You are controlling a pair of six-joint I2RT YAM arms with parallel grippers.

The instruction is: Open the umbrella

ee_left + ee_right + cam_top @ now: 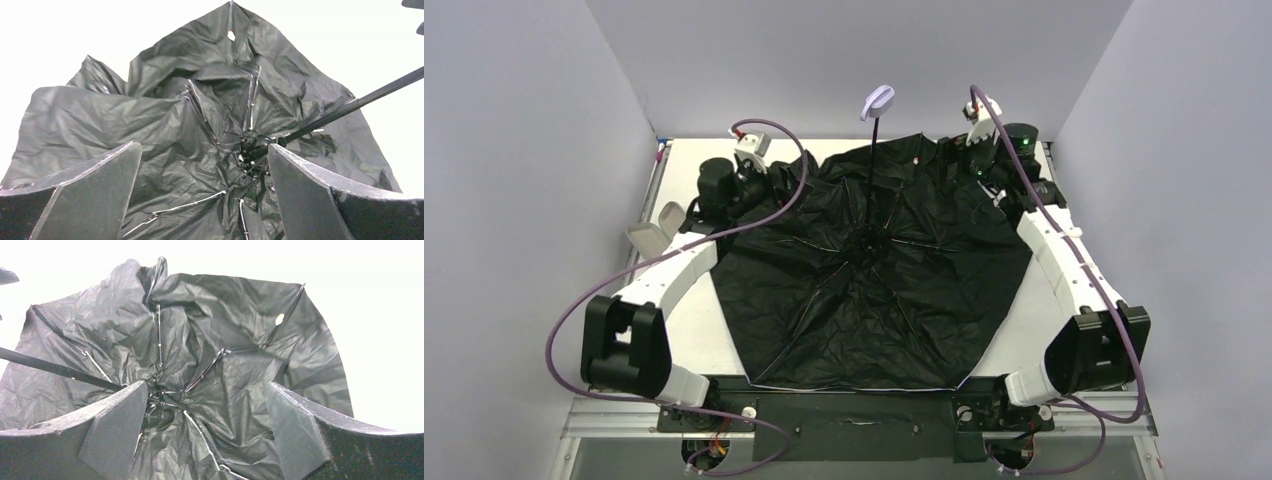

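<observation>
The umbrella (874, 290) lies fully spread on the surface (704, 340). Left fingers (90, 195) and right fingers (100, 435) stand apart, empty; retraction likely follows.

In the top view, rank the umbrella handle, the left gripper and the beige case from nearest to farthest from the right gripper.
1. Umbrella handle, raised, back middle.
2. Left gripper, back left.
3. Beige case, far left edge.
</observation>
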